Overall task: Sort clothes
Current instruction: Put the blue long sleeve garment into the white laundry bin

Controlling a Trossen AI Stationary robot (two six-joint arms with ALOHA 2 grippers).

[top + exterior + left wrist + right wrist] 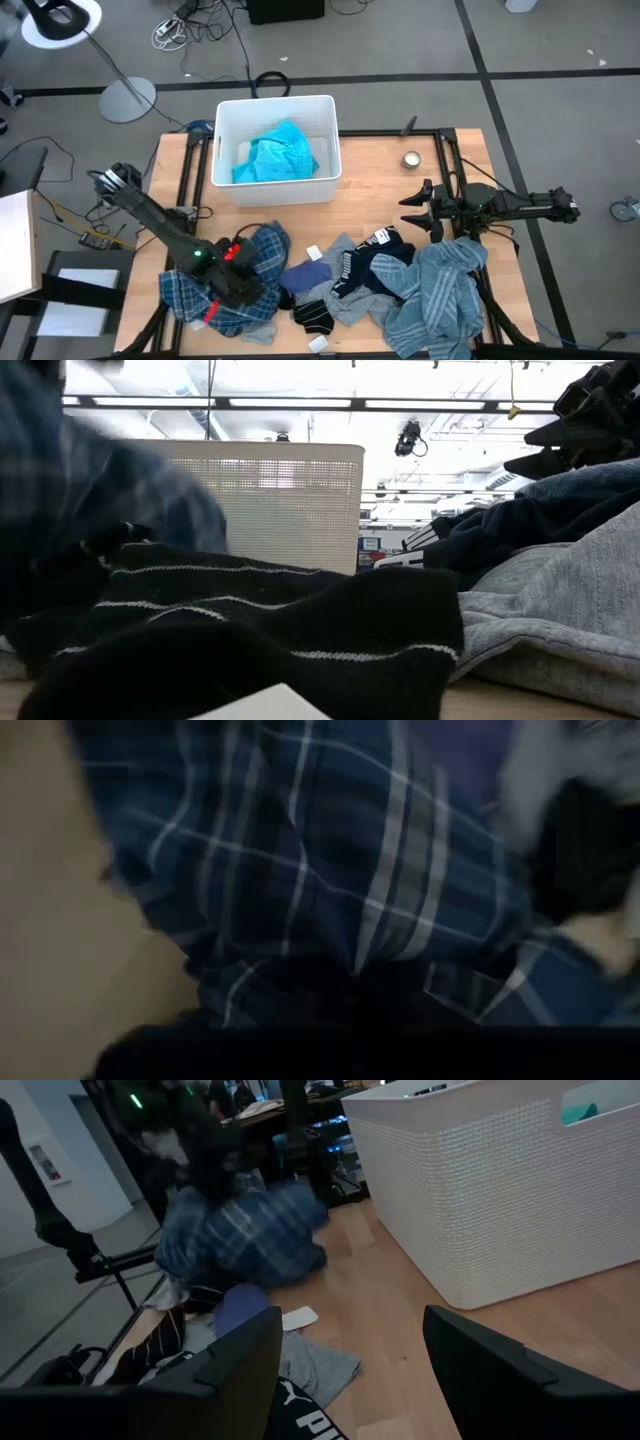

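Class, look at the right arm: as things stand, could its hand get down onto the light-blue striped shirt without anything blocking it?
Probably yes. The right hand hangs open just beside the light-blue striped shirt, which lies on top of the pile with nothing over it. The left hand is busy far off at the blue plaid shirt.

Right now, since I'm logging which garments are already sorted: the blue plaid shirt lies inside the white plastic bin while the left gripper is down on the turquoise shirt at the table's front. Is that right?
Not quite: the two shirts are swapped. In the high view the crumpled turquoise shirt lies inside the white plastic rectangular bin, while the left gripper is down on the blue plaid shirt at the table's front.
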